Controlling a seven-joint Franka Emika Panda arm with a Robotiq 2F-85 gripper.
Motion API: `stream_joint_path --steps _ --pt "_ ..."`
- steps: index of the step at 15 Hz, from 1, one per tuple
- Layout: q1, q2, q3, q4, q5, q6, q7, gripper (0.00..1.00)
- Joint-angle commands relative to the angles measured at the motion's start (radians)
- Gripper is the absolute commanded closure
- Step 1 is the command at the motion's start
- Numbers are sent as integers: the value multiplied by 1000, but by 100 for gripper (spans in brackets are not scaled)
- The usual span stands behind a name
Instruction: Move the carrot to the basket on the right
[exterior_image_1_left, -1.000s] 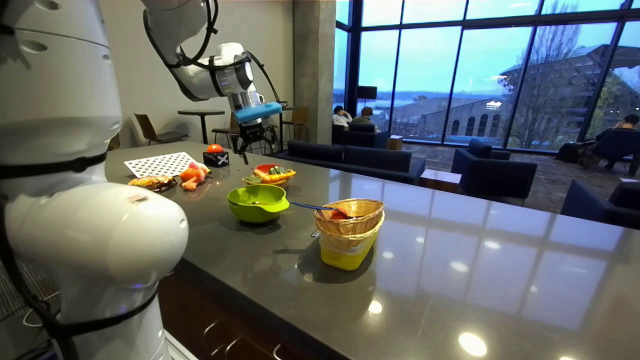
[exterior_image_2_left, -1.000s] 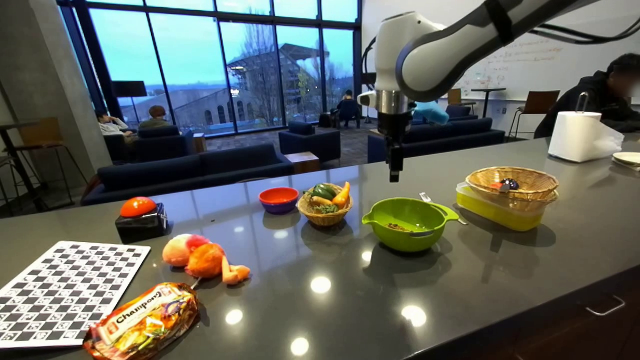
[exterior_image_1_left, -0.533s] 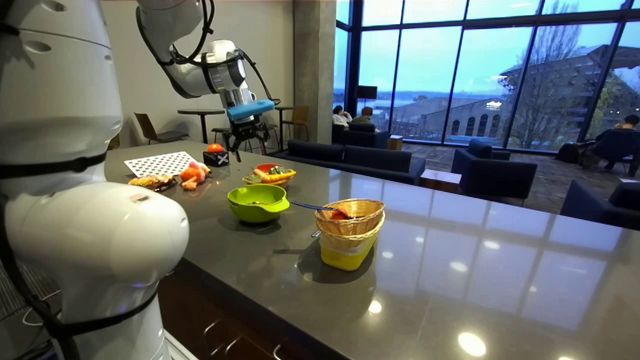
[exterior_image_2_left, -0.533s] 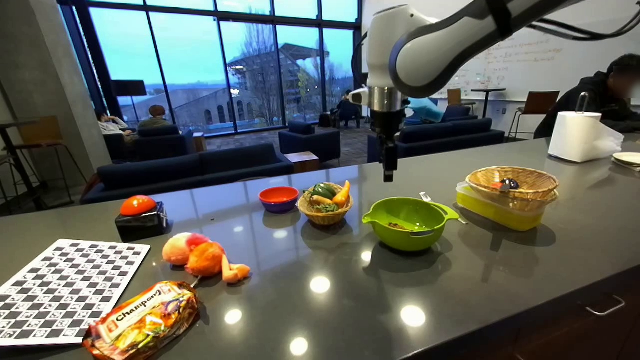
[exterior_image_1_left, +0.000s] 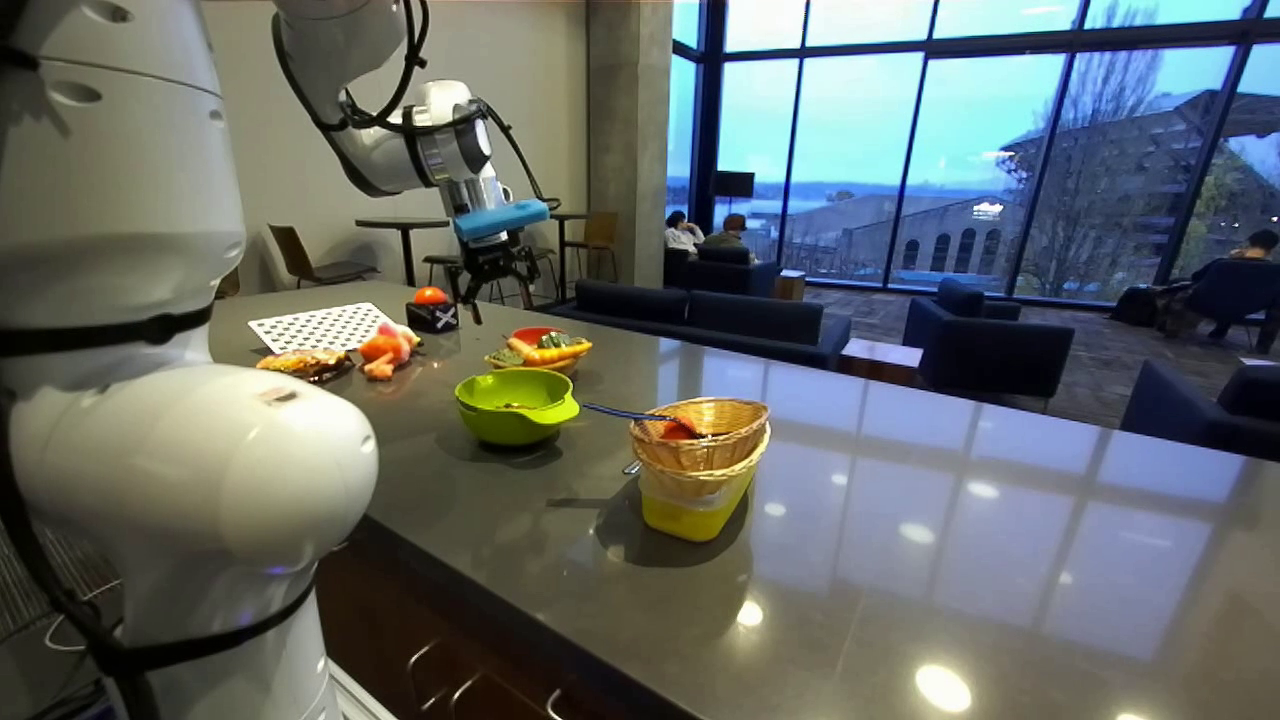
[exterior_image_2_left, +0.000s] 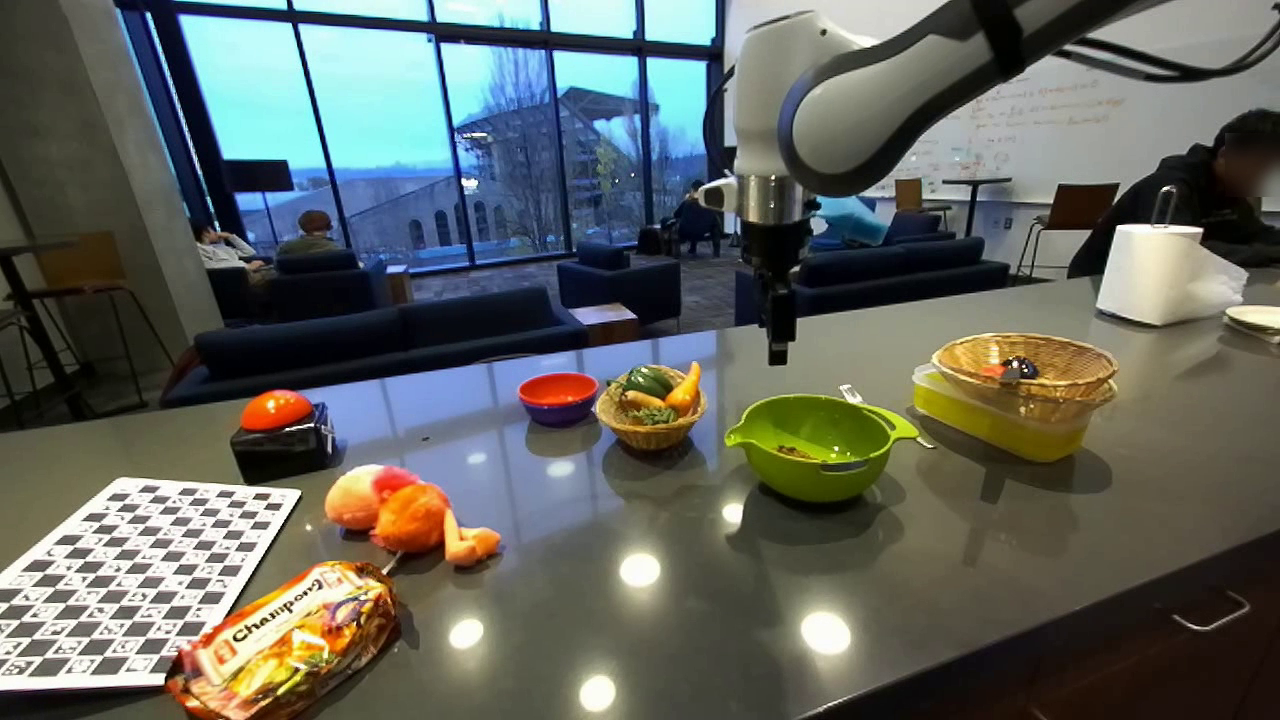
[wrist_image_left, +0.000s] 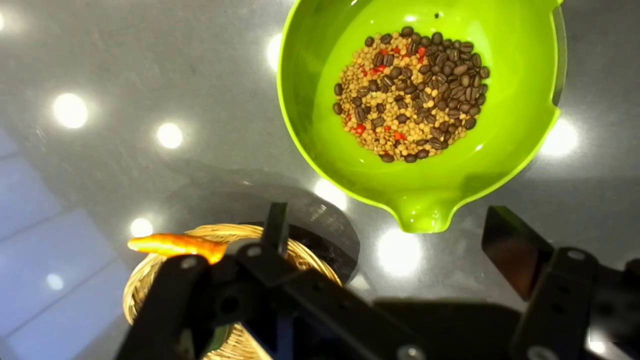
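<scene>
The slim orange carrot (exterior_image_2_left: 685, 390) leans out over the rim of a small wicker basket. It also shows in an exterior view (exterior_image_1_left: 562, 352) and in the wrist view (wrist_image_left: 175, 245), where the left finger partly covers the small basket. The basket on the right (exterior_image_2_left: 1075, 372) is a wicker basket with a flared rim, stacked on a yellow tub; it also shows in an exterior view (exterior_image_1_left: 700, 455) and is out of the wrist view. My gripper (wrist_image_left: 390, 245) is open and empty. It hangs above the counter near the small wicker basket and the green bowl, touching nothing.
The lime-green bowl (exterior_image_2_left: 820, 450) holds beans and lentils and stands between the two baskets. A red-purple bowl (exterior_image_2_left: 557, 400), a red button box (exterior_image_2_left: 283, 440), a plush toy (exterior_image_2_left: 410, 515), a noodle packet (exterior_image_2_left: 290, 640) and a checkered board (exterior_image_2_left: 140, 580) lie leftward. A fork (exterior_image_2_left: 850, 395) lies behind the bowl.
Between one second and half a second ago, my gripper moved a little left in both exterior views, toward the small wicker basket. Since then it has hardly moved. The objects have not moved.
</scene>
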Motion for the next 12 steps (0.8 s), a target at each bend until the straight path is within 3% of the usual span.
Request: stream_joint_path --steps 1,12 --pt "0 1 0 3 0 -3 1 0" --pt "-7 77 9 32 64 285 -112 0"
